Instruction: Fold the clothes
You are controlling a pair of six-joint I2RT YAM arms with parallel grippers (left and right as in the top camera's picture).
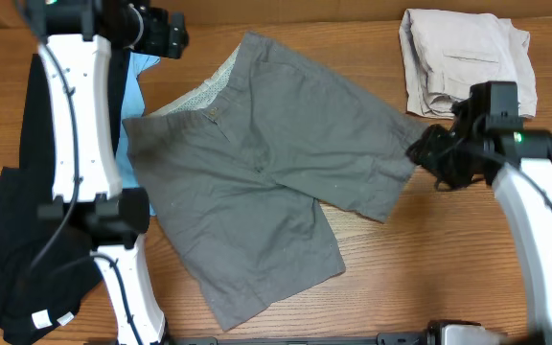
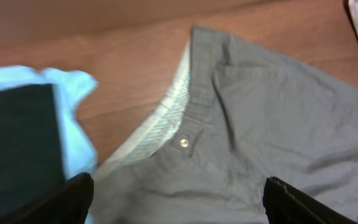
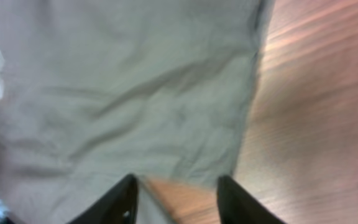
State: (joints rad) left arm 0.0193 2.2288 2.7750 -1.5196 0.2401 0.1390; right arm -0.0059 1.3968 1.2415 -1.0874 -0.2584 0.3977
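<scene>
Wooden table (image 1: 429,278) bears grey shorts (image 1: 257,172) — left gripper (image 2: 178,190) wide, right gripper (image 3: 178,183) parted.

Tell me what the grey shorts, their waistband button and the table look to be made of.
Grey shorts: matte woven cloth, likely cotton; it creases softly. A pale mesh lining shows at the waist.
Button: small and shiny, metal or plastic; too blurred to tell.
Table: wood or wood-look laminate, smooth, streaky grain.

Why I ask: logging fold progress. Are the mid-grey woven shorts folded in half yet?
No, the mid-grey woven shorts lie spread out flat, with both legs showing apart.
</scene>
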